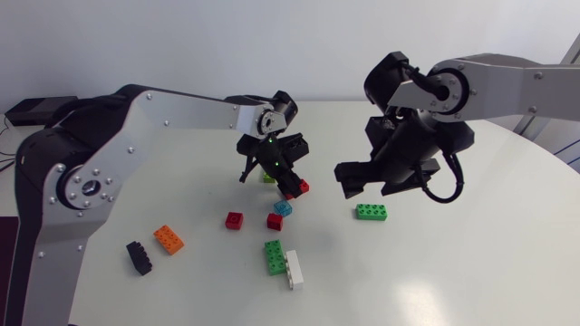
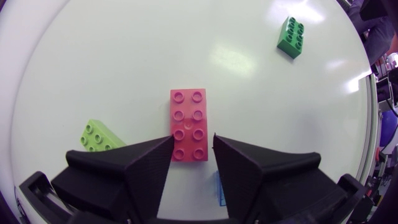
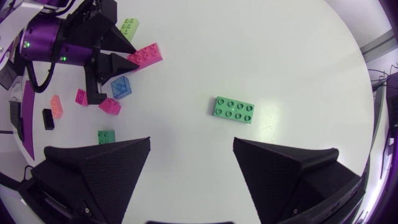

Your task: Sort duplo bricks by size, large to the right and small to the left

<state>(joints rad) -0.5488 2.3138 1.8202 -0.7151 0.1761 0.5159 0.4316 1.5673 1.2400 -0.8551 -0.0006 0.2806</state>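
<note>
My left gripper (image 1: 288, 184) is slightly open over a red two-by-four brick (image 2: 188, 124), its fingers near one end. The brick lies on the table's middle (image 1: 297, 187). A light green brick (image 2: 99, 135) lies just beside the left finger. My right gripper (image 3: 191, 143) hovers open and holds nothing. A green two-by-four brick (image 3: 234, 109) lies on the table ahead of it (image 1: 372, 212). Under the left gripper lie two small red bricks (image 1: 234, 220) (image 1: 275, 221) and a small blue one (image 1: 283, 207).
Nearer the front lie a green brick (image 1: 274, 256) and a white brick (image 1: 294, 269) side by side. An orange brick (image 1: 169, 239) and a black brick (image 1: 139, 257) sit at the front left. The round white table (image 1: 471, 263) is bare on its right side.
</note>
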